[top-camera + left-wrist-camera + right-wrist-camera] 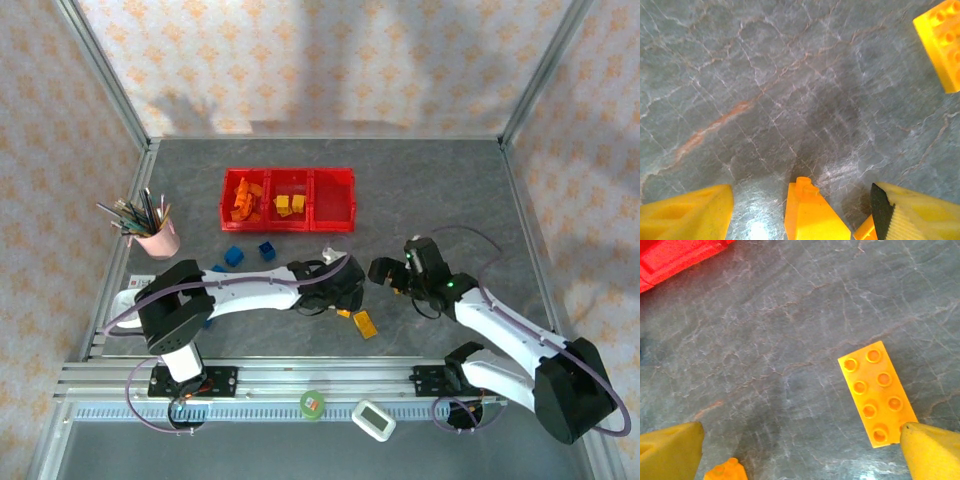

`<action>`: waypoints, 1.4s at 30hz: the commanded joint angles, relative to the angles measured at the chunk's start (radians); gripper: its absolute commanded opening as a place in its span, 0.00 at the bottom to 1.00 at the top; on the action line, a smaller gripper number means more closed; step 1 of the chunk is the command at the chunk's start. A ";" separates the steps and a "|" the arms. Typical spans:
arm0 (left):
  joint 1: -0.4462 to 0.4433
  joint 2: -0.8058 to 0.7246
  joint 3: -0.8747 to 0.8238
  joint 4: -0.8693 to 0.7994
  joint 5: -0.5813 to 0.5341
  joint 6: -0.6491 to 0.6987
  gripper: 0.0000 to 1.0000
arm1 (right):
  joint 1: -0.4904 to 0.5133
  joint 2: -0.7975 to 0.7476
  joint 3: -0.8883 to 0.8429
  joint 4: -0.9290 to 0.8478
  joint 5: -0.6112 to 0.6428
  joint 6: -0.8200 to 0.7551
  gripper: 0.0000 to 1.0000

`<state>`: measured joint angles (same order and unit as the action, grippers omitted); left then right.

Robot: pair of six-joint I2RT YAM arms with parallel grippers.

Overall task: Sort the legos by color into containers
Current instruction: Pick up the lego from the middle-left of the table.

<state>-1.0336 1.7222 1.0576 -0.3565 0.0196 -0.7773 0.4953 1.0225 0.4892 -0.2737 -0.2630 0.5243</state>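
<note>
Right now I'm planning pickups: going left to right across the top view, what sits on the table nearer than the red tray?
The pink pencil cup → blue lego → second blue lego → flat orange-yellow lego.

On my overhead feed I see a table top (440, 190) of dark grey stone-look sheet, laced with pale cracks. Up close on the left wrist feed, one rust-coloured vein (715, 125) slants through it. A back wall (330, 60), a left wall (50, 150) and a right wall (600, 150) close the table in, all papered cream-pink with a repeating orange floral motif. Bare metal posts (105, 70) rise at the two far corners, leaning outward in my picture. A ribbed aluminium rail (270, 372) runs along the near edge. The lighting looks soft and even. Blurred grey shadows (190, 105) lie low on the back wall, and a bright glare patch (757, 230) shines on the stone surface.
</note>
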 commanded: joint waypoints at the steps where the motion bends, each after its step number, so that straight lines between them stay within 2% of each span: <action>1: -0.021 0.038 0.042 -0.052 -0.002 0.019 0.74 | -0.008 -0.016 -0.013 -0.011 0.031 0.017 1.00; 9: -0.039 0.088 0.049 -0.076 0.006 0.025 0.68 | -0.011 -0.012 -0.023 -0.001 0.028 0.014 1.00; 14: -0.042 0.091 0.037 -0.088 -0.005 0.024 0.61 | -0.012 -0.010 -0.026 0.004 0.024 0.012 1.00; 27: -0.042 0.046 -0.006 -0.077 -0.022 0.015 0.38 | -0.013 -0.006 -0.007 0.004 0.014 0.010 1.00; 32: -0.035 -0.006 -0.015 -0.082 -0.057 0.009 0.34 | -0.013 -0.019 0.022 0.016 -0.036 -0.003 1.00; 38: 0.029 -0.101 -0.024 -0.128 -0.124 0.027 0.32 | -0.012 -0.002 0.056 0.074 -0.095 -0.010 1.00; 42: 0.129 -0.169 -0.004 -0.166 -0.193 0.079 0.32 | 0.007 0.045 0.078 0.216 -0.168 0.014 1.00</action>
<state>-0.9596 1.5993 1.0492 -0.4549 -0.0757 -0.7441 0.4896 1.0443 0.5266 -0.1825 -0.3710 0.5247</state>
